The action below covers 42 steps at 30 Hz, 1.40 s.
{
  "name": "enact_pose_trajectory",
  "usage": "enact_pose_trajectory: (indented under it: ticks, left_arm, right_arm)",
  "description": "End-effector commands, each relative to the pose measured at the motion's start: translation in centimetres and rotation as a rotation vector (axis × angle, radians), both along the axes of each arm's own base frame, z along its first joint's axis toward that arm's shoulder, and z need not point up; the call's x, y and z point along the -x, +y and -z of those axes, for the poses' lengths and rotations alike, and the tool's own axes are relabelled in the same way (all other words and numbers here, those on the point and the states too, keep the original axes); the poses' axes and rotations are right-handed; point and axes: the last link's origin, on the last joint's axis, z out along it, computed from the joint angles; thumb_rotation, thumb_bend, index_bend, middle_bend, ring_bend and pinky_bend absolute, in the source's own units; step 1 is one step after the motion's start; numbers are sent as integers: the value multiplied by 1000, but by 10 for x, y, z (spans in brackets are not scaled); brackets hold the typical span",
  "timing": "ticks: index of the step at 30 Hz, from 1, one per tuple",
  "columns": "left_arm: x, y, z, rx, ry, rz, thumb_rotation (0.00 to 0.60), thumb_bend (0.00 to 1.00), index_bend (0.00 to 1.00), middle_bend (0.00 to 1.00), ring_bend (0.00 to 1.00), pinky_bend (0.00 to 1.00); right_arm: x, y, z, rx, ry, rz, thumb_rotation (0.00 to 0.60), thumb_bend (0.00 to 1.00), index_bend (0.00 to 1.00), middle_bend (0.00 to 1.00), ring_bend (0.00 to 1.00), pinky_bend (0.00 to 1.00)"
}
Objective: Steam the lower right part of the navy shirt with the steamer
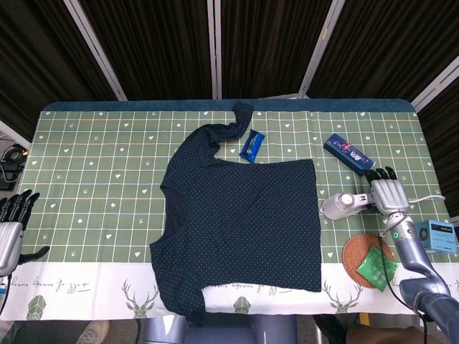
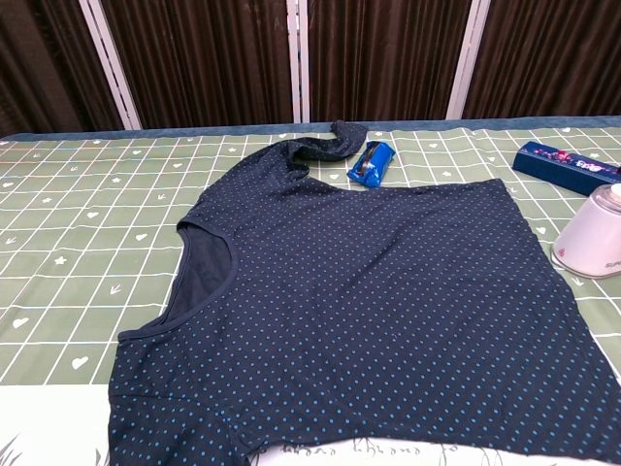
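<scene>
steamer [image 1: 343, 206]: lying on its side just left of my right hand [image 1: 385, 195], handle under my fingers; can't tell if I've got a grip.
shirt [image 1: 244, 226]: flat on the table [image 1: 93, 179], well left of my right hand; its near edge just beside the steamer head.
left hand [image 1: 10, 229]: at far left table edge, fingers apart, holding nothing.
coaster [image 1: 367, 251]: just below my right hand, green packet [image 1: 376, 267] on it.
blue box [image 1: 348, 153]: above my right hand.
blue wrapper [image 1: 252, 145]: by the shirt's sleeve.

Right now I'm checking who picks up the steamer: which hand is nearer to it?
Right. The right hand is over the steamer's handle end, right of the navy shirt. The left hand sits at the table's far left edge, across the shirt.
</scene>
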Motion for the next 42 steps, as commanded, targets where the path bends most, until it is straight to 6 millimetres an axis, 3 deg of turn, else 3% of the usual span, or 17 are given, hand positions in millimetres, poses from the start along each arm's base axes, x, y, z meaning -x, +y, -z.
enact_pose_trajectory:
  ticks: [1, 4, 12, 17, 23, 26, 34, 42]
  left_arm:
    - [0, 0, 1, 2, 1, -1, 600, 0, 0, 0, 0, 0]
    - [0, 0, 1, 4, 2, -2, 600, 0, 0, 0, 0, 0]
    - [1, 1, 3, 7, 5, -5, 600, 0, 0, 0, 0, 0]
    - [2, 1, 4, 12, 0, -10, 600, 0, 0, 0, 0, 0]
    - [2, 1, 4, 14, -2, -11, 600, 0, 0, 0, 0, 0]
    - [2, 1, 4, 15, -5, -10, 600, 0, 0, 0, 0, 0]
    - [1, 0, 3, 17, -13, -5, 600, 0, 0, 0, 0, 0]
    - [1, 0, 1, 16, -23, -3, 600, 0, 0, 0, 0, 0]
  right_arm:
    - [1, -2, 2, -13, 14, 0, 600, 592, 198, 314, 192, 145]
    - [2, -3, 3, -14, 19, -1, 600, 634, 227, 342, 218, 172]
    - [3, -8, 8, -16, 54, -12, 600, 826, 335, 492, 375, 409]
    - [5, -9, 10, -58, 64, -10, 600, 903, 675, 624, 470, 561]
    - [5, -8, 5, -61, 15, -21, 600, 909, 812, 680, 575, 801]
    - [5, -6, -1, -48, -16, -37, 600, 911, 826, 685, 611, 873]
    - [-4, -3, -19, 1, -144, -114, 600, 913, 816, 678, 644, 914]
    - [-35, -7, -24, 27, -236, -263, 600, 912, 814, 677, 656, 922]
